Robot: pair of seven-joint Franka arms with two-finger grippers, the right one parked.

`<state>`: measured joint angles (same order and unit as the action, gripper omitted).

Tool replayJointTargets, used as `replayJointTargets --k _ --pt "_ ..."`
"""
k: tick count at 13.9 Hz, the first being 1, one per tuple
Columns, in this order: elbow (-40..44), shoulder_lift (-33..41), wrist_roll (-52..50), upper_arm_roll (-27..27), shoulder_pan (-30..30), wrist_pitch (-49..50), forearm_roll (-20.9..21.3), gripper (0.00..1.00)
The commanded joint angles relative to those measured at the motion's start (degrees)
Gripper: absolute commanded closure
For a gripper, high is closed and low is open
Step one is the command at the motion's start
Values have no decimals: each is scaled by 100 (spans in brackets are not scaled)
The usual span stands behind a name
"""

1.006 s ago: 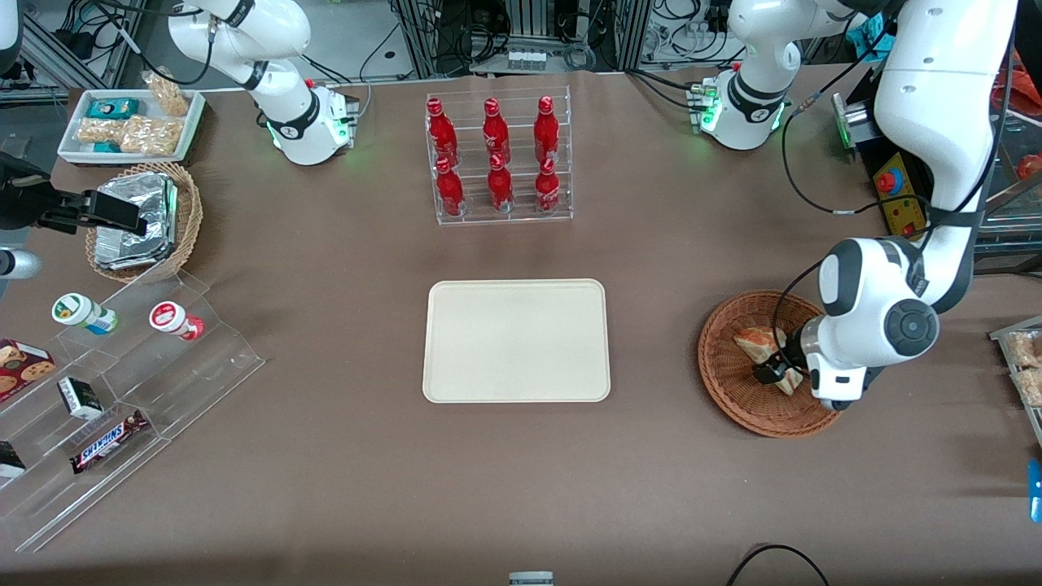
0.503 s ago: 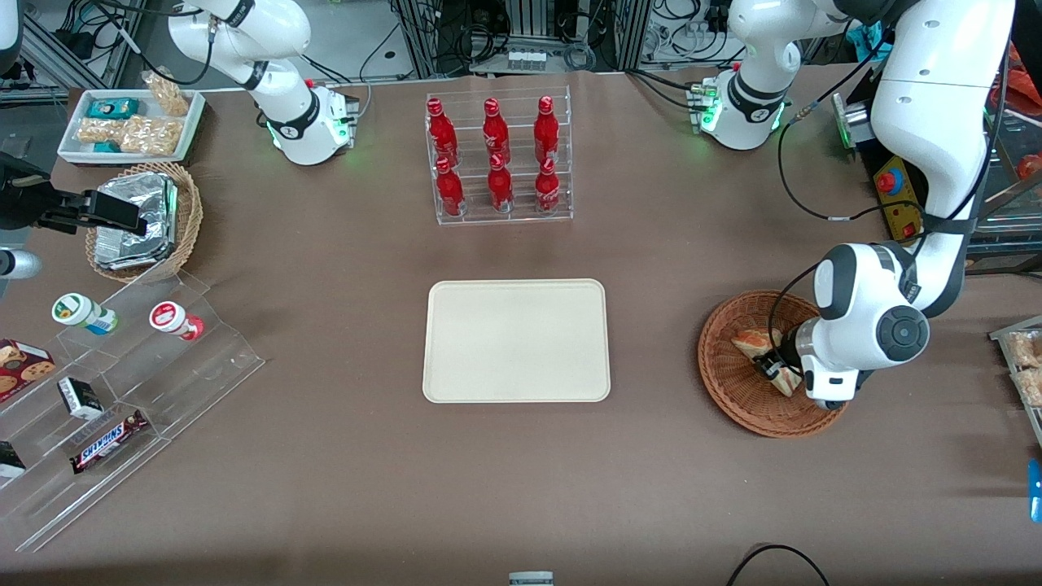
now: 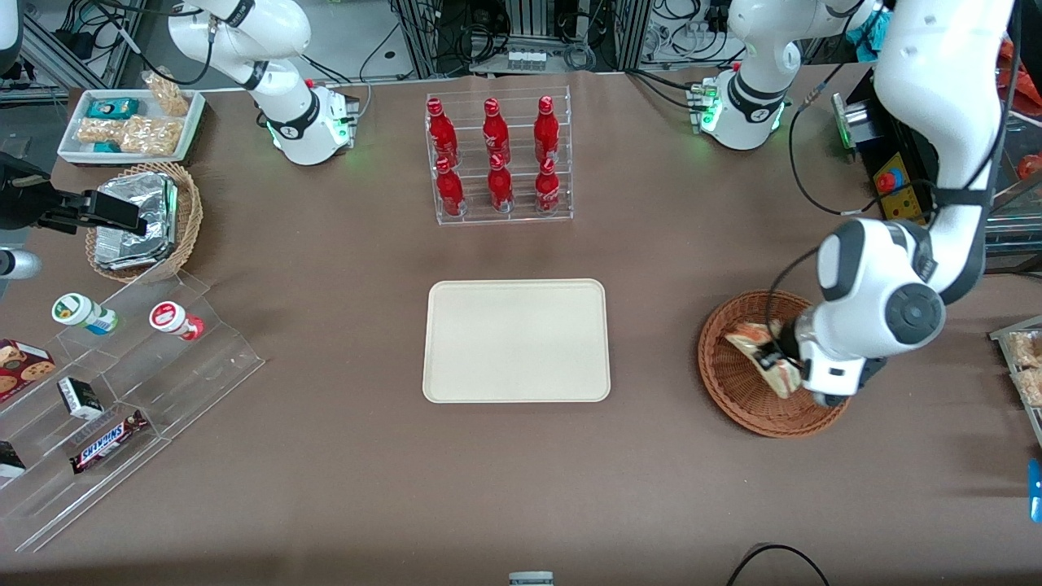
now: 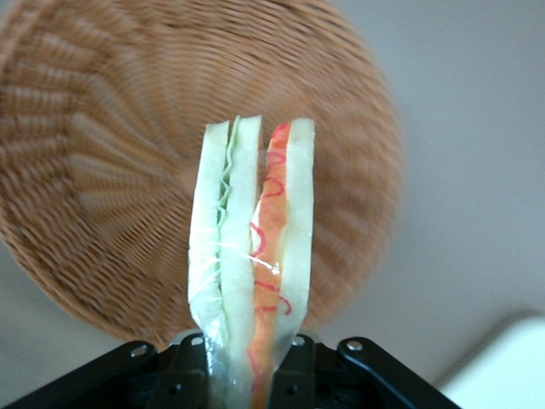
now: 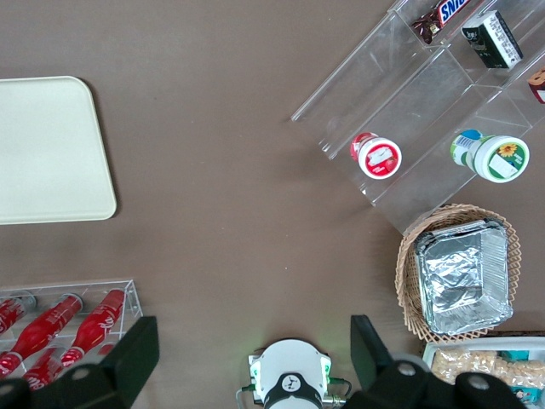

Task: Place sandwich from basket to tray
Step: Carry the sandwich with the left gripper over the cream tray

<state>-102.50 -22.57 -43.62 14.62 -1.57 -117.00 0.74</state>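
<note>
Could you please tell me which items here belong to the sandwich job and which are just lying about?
Job: sandwich, clamped in the gripper above the basket; tray, bare.

Lying about: red bottles, foil packets, snack bags, yogurt cups, Snickers bar.

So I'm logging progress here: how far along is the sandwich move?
Done: the claw is shut on the sandwich, which appears lifted clear of the basket. In hand: it hangs above the basket. Left: carry it to the tray, which holds nothing yet, and set it down.
</note>
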Motion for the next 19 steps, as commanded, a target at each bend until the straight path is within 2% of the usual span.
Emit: replayJointTargets --k 1,5,8,10,15,17,19 --pt "151 -37 2 -3 926 46 302 93" --pt "1274 -1019 -155 5 2236 63 330 92" --pt "2336 -1967 -419 -12 2984 54 356 91" --pt "2690 -2321 -717 -47 3380 45 374 92" --pt "3358 -2927 -894 -65 3882 1 426 92" --pt "3430 -3087 -894 -56 3918 1 637 91" --pt "3430 -3140 -877 -56 3945 -8 646 87"
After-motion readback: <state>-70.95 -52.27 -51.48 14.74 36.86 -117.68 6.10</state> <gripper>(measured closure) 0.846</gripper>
